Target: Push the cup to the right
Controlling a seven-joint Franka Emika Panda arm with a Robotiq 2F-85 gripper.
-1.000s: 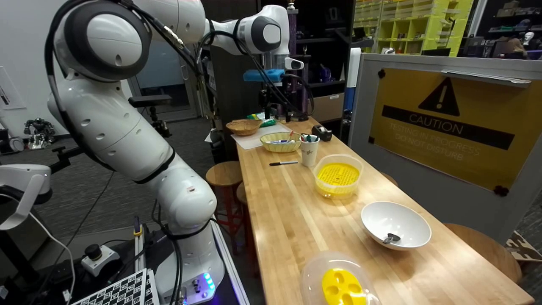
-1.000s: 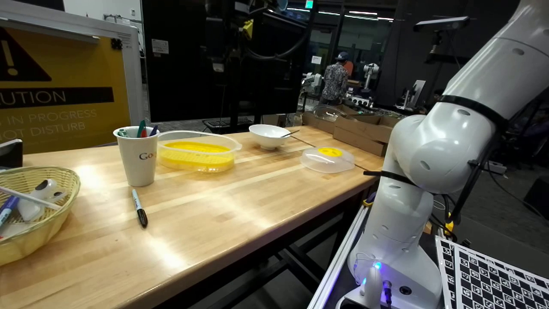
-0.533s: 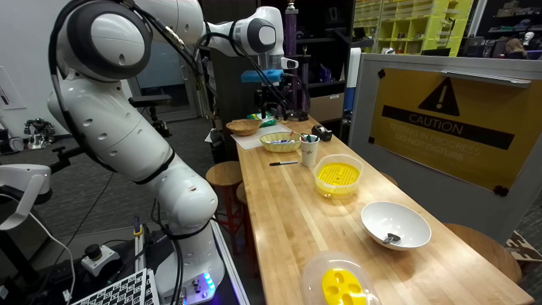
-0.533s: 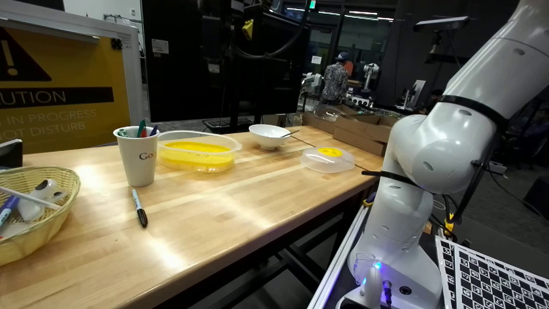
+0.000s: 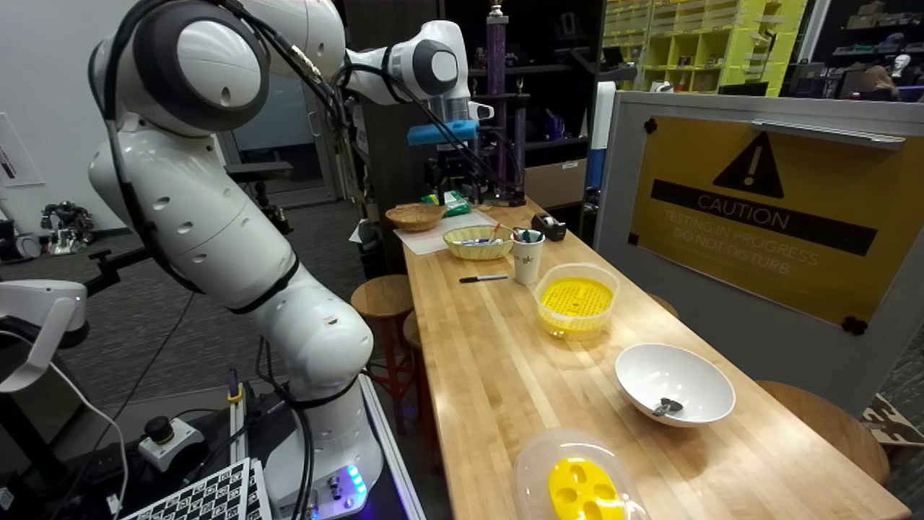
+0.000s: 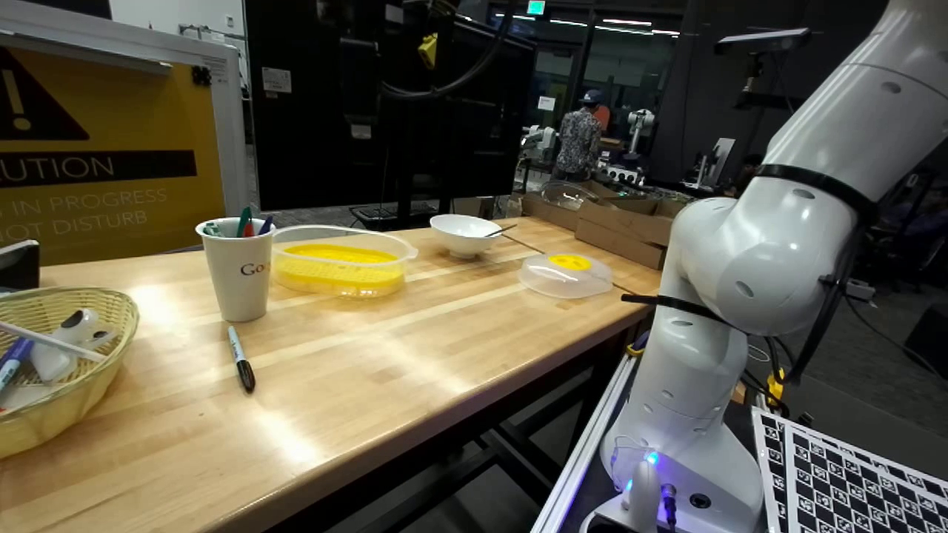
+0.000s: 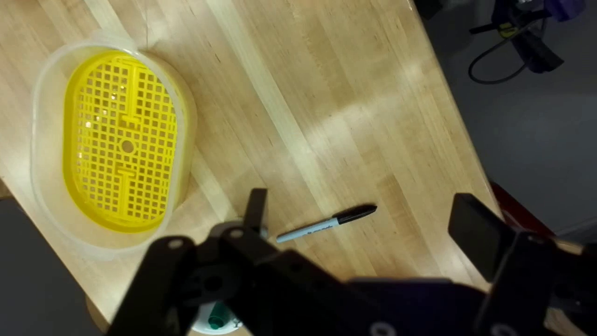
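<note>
In an exterior view we see a tall white paper cup standing upright on the long light-brown wooden surface, and we think this is the cup to push. Just beside it sits a clear oval plastic tub with a bright yellow mesh basket inside; we can't tell if cup and tub touch. If right means the robot's own right, we think the push goes toward that tub, so the cup could bump it and get stuck or tip. In the wrist view, the black two-finger hand has its fingers far apart and holds nothing. It blocks most of the cup from sight there, so we might come down on the cup by mistake. A slim pale grey marker with a black cap lies on the surface below the gap, and a low sweep might make it roll. In an exterior view we see green, red and blue pens poking out of the cup. Pushing it up high could make it fall and spill them, because its bottom is narrow. The cup looks smooth and white, with a round rim and coloured letters on its side.
</note>
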